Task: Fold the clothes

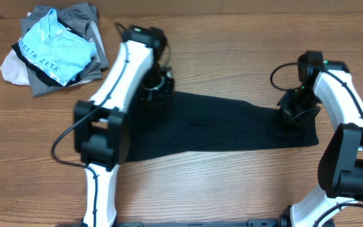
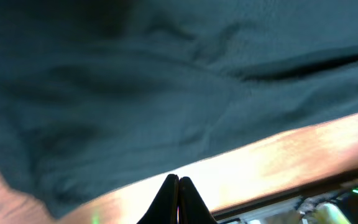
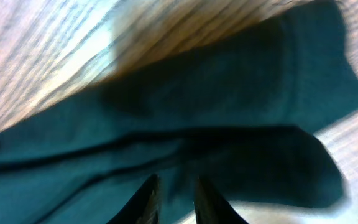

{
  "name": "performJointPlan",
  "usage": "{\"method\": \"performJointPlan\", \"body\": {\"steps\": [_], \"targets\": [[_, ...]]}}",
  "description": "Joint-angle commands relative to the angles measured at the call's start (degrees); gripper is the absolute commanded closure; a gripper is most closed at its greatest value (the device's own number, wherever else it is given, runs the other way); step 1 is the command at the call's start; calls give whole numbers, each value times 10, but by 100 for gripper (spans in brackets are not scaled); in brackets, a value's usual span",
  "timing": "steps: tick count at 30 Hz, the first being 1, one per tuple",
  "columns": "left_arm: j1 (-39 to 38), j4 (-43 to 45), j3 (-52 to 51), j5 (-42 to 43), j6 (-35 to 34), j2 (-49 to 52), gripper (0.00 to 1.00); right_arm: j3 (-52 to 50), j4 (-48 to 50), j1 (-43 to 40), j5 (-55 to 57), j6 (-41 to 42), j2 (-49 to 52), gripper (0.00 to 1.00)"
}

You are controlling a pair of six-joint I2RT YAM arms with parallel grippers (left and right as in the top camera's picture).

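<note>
The black T-shirt (image 1: 225,126) runs lengthwise between your arms: left gripper (image 2: 178,194) pinched shut beside its left end, right gripper (image 3: 174,198) narrowed over its right end, hold uncertain.

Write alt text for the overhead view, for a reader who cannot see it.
A black T-shirt lies in a long band across a wooden table, the left gripper at one end, the right gripper at the other. Other garments, a light blue shirt on top, are piled at upper left.
</note>
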Motion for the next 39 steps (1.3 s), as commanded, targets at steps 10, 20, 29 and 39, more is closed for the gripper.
{"method": "performJointPlan", "body": {"steps": [10,20,29,39], "targets": [[16,5,-21,-36,-5,93,96,-69,77,-32,-15,6,-3,70],[34,70,-154,-43,-11,93,96,-111,120,-50,-15,4,-3,69],[114,81,-215,-87,-23,93,96,-118,181,-57,-16,-28,-3,62],[173,99,-210,-103,-21,67,96,-117,244,-57,-18,-26,-3,63]]}}
